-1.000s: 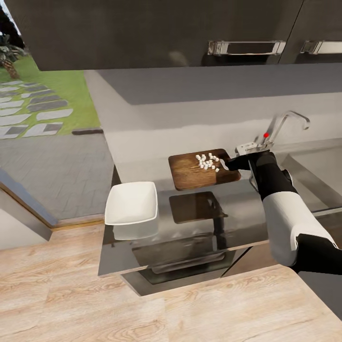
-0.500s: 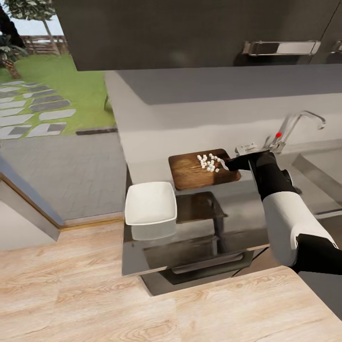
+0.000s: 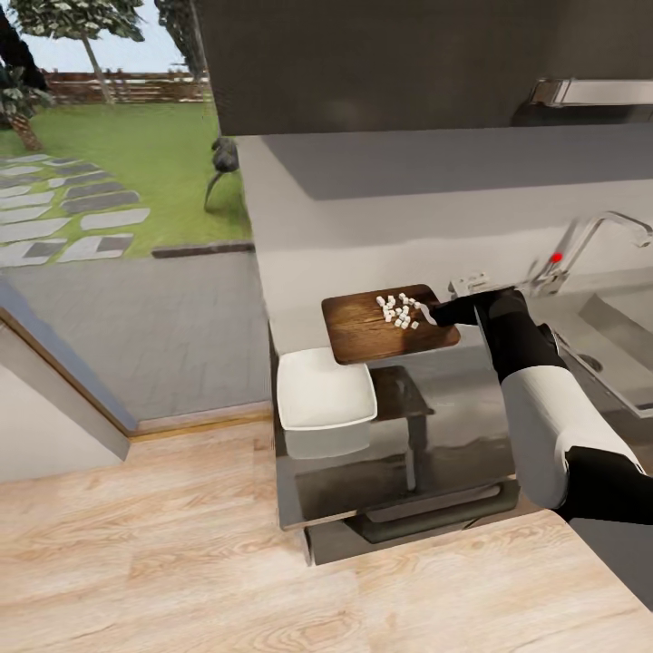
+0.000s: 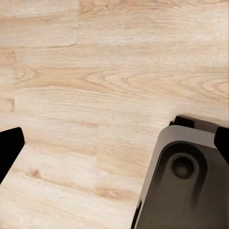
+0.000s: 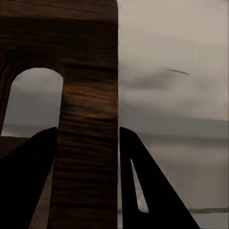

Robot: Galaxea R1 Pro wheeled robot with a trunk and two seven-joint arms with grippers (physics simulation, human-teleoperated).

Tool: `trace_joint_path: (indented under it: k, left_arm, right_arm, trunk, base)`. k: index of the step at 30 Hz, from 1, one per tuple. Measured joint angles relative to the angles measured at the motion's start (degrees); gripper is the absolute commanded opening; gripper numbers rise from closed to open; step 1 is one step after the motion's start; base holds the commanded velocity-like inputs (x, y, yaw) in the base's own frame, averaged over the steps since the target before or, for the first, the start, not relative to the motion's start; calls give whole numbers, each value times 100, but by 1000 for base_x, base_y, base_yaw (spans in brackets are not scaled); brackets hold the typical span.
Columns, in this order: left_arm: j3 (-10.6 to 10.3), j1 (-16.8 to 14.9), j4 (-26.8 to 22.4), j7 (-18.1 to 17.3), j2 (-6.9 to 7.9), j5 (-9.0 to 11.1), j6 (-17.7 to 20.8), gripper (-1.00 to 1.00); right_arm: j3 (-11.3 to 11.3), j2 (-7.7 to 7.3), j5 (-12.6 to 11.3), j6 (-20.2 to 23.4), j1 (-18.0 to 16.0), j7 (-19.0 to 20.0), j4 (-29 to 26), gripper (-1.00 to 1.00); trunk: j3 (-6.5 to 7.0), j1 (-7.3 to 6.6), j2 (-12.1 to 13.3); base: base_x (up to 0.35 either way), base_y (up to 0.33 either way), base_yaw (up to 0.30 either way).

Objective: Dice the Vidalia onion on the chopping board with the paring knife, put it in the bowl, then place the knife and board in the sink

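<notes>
A: What has the right claw (image 3: 442,314) got?
B: It's clamped on the slotted end of the brown wooden chopping board (image 3: 385,324), carried level above the grey surface (image 3: 453,399), white onion dice (image 3: 397,309) on top.
A: And the white square bowl (image 3: 325,393)?
B: Just beyond the board's far end, lower, along its long axis; left claw's open and empty

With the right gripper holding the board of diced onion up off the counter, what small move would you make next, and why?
I would probably carry the chopping board a little further toward the bowl. The right gripper is clamped on the board's handle end, the onion pieces lie near that end, and the board's near left corner only just overlaps the bowl's far rim. Tipping now would likely spill onto the countertop.
</notes>
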Motion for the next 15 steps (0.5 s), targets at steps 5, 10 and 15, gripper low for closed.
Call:
trace_joint_path:
  k: [5,10,15]
  left_arm:
    - [-1,0,0,0,0,0,3,100]
    - [4,0,0,0,8,0,8,100]
    - [-1,1,-1,-2,6,0,11,100]
  right_arm:
    - [-3,0,0,-1,0,0,-1,-100]
    - [0,0,0,-1,-1,0,0,-100]
    - [-5,2,-19,3,-3,0,-2,-100]
  trunk:
    - [0,0,0]
    - [0,0,0]
    - [0,0,-1]
  base:
    - [0,240,0]
    - [0,235,0]
    - [0,55,0]
